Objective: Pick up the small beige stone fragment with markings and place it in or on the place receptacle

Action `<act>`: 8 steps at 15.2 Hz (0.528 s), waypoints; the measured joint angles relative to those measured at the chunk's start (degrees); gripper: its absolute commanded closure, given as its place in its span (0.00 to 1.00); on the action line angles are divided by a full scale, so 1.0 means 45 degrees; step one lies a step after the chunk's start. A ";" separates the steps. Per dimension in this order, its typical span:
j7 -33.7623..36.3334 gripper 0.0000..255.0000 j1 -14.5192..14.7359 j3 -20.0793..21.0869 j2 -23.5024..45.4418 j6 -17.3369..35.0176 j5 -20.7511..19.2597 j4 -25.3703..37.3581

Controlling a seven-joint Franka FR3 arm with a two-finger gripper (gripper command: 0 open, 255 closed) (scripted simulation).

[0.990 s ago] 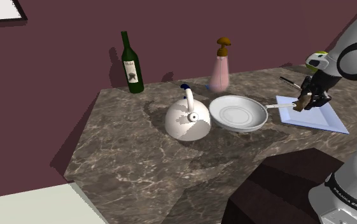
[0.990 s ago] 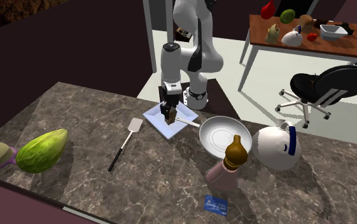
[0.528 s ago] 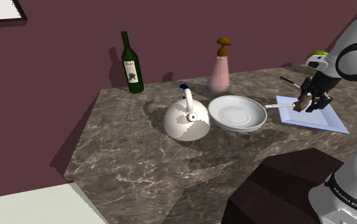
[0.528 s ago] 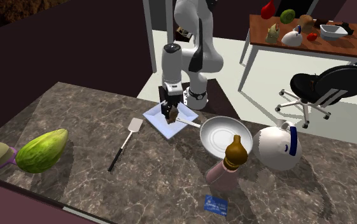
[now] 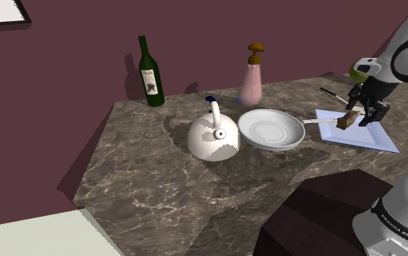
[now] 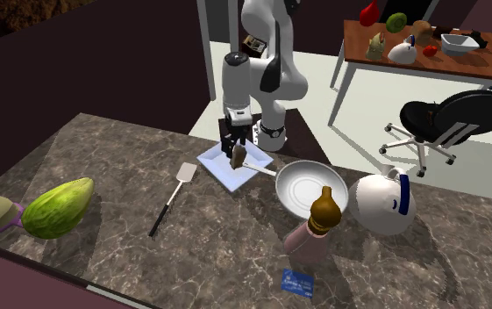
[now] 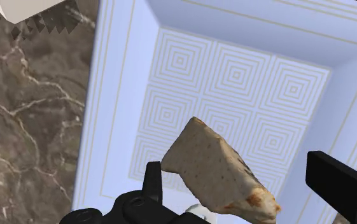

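Observation:
The stone fragment [image 7: 221,172] is a beige wedge with brown speckles, tilted, over the pale blue square plate [image 7: 234,70]. My gripper [image 7: 234,170] is open just above it. One finger [image 7: 153,181] stands close beside the stone and the other finger [image 7: 339,184] is well apart from it, so nothing is clasped. In the shoulder view the stone [image 5: 348,120] lies on or just over the plate [image 5: 369,137], below the gripper [image 5: 366,109]. In the second exterior view the stone [image 6: 238,158] hangs under the gripper [image 6: 238,140] at the plate [image 6: 220,168].
A white frying pan [image 5: 271,129] lies beside the plate, its handle reaching toward it. A white kettle [image 5: 213,137], a green bottle [image 5: 150,73] and a pink dispenser [image 5: 252,76] stand on the marble counter. A spatula [image 6: 172,197] and a green fruit [image 6: 57,208] lie further off.
The fingers have spread apart and let go of the stone. The hand has risen a little, and the stone stays over the plate.

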 measured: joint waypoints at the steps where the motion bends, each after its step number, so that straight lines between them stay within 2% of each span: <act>1: 0.0003 0.00 0.0015 0.0236 -0.0387 -0.0574 0.0190 0.0184; 8: -0.0048 0.00 0.0032 0.0374 -0.0621 -0.1053 0.0339 0.0402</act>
